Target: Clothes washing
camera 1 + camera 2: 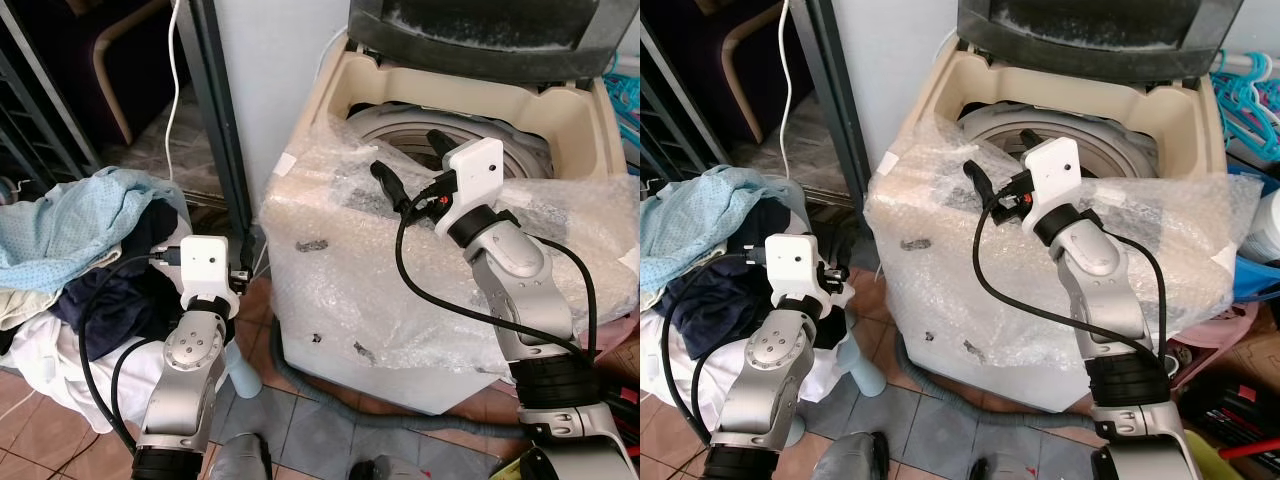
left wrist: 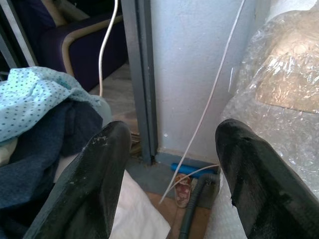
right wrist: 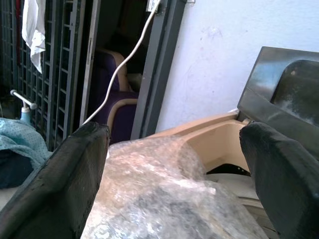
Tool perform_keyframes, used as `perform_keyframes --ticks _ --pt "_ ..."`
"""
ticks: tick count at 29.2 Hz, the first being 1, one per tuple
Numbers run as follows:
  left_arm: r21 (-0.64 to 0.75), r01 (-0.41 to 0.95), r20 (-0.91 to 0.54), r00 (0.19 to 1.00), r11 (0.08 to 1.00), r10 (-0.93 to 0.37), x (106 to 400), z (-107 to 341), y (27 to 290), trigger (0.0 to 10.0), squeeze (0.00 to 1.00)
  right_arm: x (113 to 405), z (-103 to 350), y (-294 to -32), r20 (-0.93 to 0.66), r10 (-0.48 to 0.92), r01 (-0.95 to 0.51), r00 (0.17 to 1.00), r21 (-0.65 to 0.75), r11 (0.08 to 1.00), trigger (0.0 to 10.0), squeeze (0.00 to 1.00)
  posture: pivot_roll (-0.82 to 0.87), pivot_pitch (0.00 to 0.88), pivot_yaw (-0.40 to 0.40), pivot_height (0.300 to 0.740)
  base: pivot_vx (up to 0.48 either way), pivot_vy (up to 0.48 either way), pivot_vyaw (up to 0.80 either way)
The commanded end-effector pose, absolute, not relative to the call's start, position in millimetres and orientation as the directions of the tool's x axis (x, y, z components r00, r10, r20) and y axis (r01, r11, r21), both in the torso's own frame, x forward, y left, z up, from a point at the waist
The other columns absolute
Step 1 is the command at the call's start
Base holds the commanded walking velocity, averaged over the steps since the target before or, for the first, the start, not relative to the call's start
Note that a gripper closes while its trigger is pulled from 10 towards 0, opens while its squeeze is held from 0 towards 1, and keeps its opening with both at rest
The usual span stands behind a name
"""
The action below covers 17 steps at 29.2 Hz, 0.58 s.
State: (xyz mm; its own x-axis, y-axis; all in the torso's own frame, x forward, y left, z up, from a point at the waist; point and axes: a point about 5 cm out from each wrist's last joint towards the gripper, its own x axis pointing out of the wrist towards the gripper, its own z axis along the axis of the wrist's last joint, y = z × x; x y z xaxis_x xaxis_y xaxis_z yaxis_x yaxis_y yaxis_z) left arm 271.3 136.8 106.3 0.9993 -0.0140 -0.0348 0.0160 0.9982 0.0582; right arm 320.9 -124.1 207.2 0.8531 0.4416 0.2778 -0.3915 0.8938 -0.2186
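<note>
Facing the top-loading washing machine [image 1: 400, 330], wrapped in bubble wrap [image 1: 560, 280] with its lid up, we see the heap of clothes [image 1: 70, 260] on a stool to our left. Our right claw [image 3: 174, 164] hangs over the machine's front rim, fingers spread wide and empty. Our left claw [image 2: 169, 164] sits beside the heap, equally wide, holding nothing.

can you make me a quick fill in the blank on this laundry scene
1. The washing machine is wrapped in ____ wrap.
2. The machine's lid stands ____.
3. The pile of clothes lies on the robot's ____ side.
4. The right gripper, fingers apart, hovers above the machine and holds ____.

Missing words: bubble; open; left; nothing
</note>
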Motion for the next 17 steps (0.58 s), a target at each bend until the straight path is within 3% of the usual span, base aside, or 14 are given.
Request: perform_keyframes --ticks 1,5,10,14,17 --pt "0.114 0.015 0.033 0.999 0.993 -0.019 268.6 116.8 135.1 10.0 0.00 319.7 208.3 -128.0 0.304 0.365 -0.312 0.880 -0.211 0.926 10.0 1.00 -0.01 0.044 0.021 0.740 0.000 0.000 0.79" --pt "0.112 0.013 0.073 0.997 0.994 -0.021 268.8 125.9 133.8 10.0 0.00 315.4 205.4 -129.2 0.319 0.318 -0.248 0.893 -0.241 0.938 10.0 1.00 -0.01 0.043 0.020 0.740 0.000 0.000 0.79" --pt "0.060 -0.016 0.006 1.000 0.998 0.016 267.4 113.9 139.3 10.0 0.00 307.8 193.6 -134.9 0.288 0.270 -0.215 0.919 -0.208 0.954 10.0 1.00 -0.02 0.043 0.016 0.740 0.000 0.000 0.79" --pt "0.051 0.007 -0.002 1.000 0.999 -0.007 266.9 112.3 134.9 10.0 0.00 304.4 185.5 -136.2 0.261 0.245 -0.197 0.934 -0.197 0.960 10.0 1.00 -0.02 0.050 0.014 0.740 0.000 0.334 0.71" --pt "0.042 0.006 -0.014 1.000 0.999 -0.006 266.0 111.0 133.6 10.0 0.00 305.2 183.2 -136.5 0.250 0.241 -0.196 0.938 -0.190 0.962 10.0 1.00 -0.02 0.054 0.016 0.740 0.000 0.480 0.14"
